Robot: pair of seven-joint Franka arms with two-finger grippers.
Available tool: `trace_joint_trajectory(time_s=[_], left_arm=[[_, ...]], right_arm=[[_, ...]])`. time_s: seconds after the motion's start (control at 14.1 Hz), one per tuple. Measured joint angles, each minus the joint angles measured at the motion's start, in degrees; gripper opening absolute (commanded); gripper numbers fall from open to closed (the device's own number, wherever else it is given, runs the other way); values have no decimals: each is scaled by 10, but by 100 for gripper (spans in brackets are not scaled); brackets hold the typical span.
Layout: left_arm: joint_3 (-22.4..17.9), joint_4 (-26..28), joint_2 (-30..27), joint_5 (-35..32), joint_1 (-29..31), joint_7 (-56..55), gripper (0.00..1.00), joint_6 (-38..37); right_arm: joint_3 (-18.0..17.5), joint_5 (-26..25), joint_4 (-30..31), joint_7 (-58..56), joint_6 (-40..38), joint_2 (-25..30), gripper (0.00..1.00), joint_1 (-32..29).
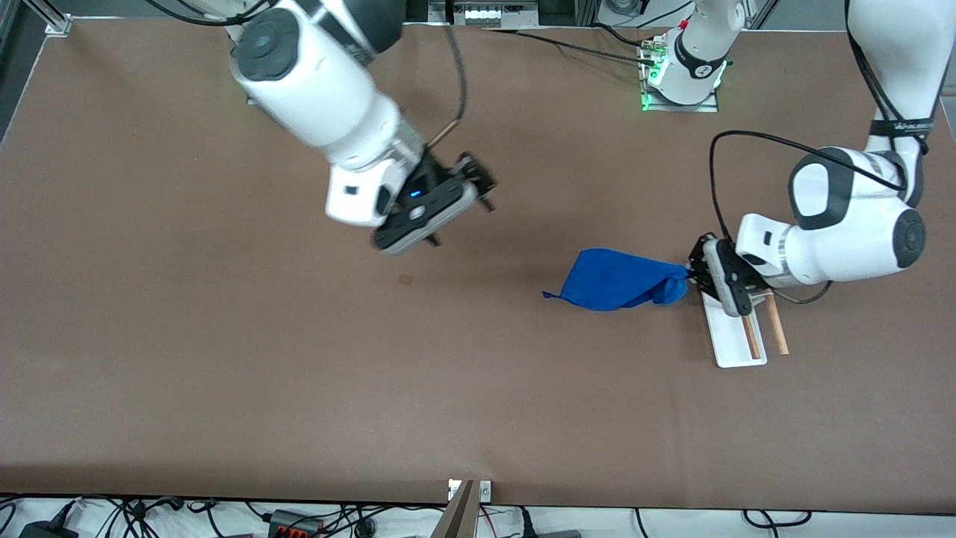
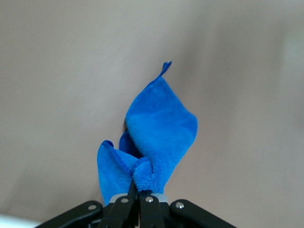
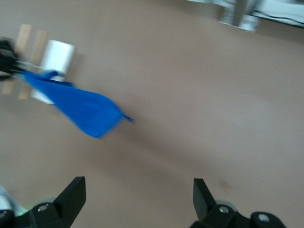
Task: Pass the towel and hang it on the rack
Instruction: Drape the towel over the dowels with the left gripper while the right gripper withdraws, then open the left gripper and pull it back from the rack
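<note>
Left claw (image 1: 691,278) clamped on one bunched corner of the towel (image 1: 616,280), cloth hanging over the bench (image 1: 224,359) beside the rack (image 1: 739,340), thin pinch could slip or drape miss the rods; right claw (image 1: 441,202) apart, moving over mid-bench

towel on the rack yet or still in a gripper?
In a gripper. The left gripper is shut on a bunched corner of the towel, which hangs beside the rack, not over its rods.

The left gripper (image 1: 693,275) and its wrist cover one end of the rack (image 1: 739,336), hiding the crosspiece.
</note>
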State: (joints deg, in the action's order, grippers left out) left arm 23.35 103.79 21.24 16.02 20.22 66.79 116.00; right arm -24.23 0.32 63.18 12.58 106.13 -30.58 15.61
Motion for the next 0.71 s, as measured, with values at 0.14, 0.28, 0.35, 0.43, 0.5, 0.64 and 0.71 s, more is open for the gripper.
trace_joint_trajectory(time_s=[0.14,0.28,0.35,0.43,0.5,0.64,0.71], left_arm=[[-2,-34,-1,-40,39,-6,0,-27],[-7,-77,0,-65,79,-10,0,-75],[-9,-93,3,-74,100,-9,0,-90],[-10,-104,9,-81,120,0,0,-97],[-10,-115,18,-85,135,15,0,-101],[-13,-135,37,-100,148,31,0,-107],[-14,-142,46,-105,152,33,0,-107]], right_arm=[[7,-30,7,0,-44,4,100,-43],[11,-38,29,0,-67,3,100,-90],[12,-41,43,0,-75,2,100,-111],[15,-46,56,0,-79,2,100,-130],[18,-50,67,0,-81,2,100,-148],[20,-54,81,0,-82,2,100,-178],[22,-56,84,1,-85,3,100,-188]])
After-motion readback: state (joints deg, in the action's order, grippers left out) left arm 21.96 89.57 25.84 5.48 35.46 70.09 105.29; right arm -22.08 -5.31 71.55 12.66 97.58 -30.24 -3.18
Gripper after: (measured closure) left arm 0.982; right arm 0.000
